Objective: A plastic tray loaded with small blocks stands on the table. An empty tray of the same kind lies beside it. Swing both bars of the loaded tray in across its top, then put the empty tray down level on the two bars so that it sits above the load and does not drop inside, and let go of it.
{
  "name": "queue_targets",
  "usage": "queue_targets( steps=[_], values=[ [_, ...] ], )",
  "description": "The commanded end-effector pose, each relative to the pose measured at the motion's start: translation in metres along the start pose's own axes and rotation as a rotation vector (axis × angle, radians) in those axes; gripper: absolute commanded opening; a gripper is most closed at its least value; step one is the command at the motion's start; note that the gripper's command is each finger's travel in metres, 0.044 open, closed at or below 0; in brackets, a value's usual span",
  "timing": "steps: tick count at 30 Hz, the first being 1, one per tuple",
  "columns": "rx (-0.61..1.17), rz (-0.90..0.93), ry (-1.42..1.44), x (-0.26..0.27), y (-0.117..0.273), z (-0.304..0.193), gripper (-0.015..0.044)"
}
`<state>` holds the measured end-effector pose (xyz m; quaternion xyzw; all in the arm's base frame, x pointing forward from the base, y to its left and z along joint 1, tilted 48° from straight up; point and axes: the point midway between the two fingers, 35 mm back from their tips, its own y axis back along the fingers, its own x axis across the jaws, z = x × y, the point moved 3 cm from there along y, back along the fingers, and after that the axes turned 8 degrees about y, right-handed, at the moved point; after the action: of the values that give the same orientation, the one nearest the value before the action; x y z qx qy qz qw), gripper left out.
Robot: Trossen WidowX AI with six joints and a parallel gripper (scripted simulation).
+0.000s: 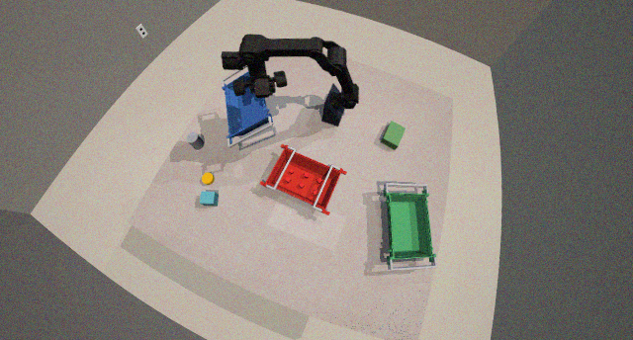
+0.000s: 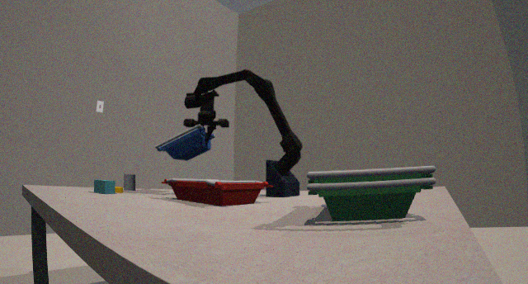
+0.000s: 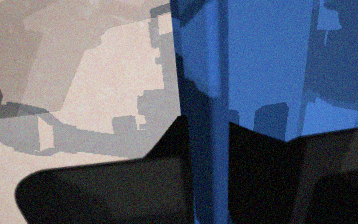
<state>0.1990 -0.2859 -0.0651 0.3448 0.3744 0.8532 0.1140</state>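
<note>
Your red tray (image 1: 299, 182) (image 2: 220, 193) stands on the worktop (image 1: 326, 281) (image 2: 231, 247) with small red blocks (image 1: 306, 175) inside, and both its white bars (image 1: 284, 169) (image 1: 326, 187) lie in across the top. Your claw (image 2: 208, 137) (image 3: 192, 122) is clamped on a side wall of the blue tray (image 1: 247, 108) (image 2: 186, 145) (image 3: 270, 65), which hangs tilted in the air (clear of the red one's rim, you'll notice). You have open worktop between the red tray and the green tray (image 1: 409, 226) (image 2: 369, 205), whose bars sit out at its ends. The surface is pale, with plain walls (image 2: 371, 90) behind. A green block (image 1: 394, 134), a grey cylinder (image 1: 196, 140) (image 2: 129, 182), a yellow disc (image 1: 208, 178) (image 2: 119, 190) and a teal block (image 1: 209, 198) (image 2: 105, 186) stand apart from the red tray.
</note>
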Motion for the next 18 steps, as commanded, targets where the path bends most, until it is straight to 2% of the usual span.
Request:
queue_targets(
  steps=[1,18],
  values=[
    [0.006,-0.035,0.062,-0.002,0.012,0.021,0.0000],
    [0.003,-0.040,0.344,0.004,0.014,0.120,0.0000]
  ],
)
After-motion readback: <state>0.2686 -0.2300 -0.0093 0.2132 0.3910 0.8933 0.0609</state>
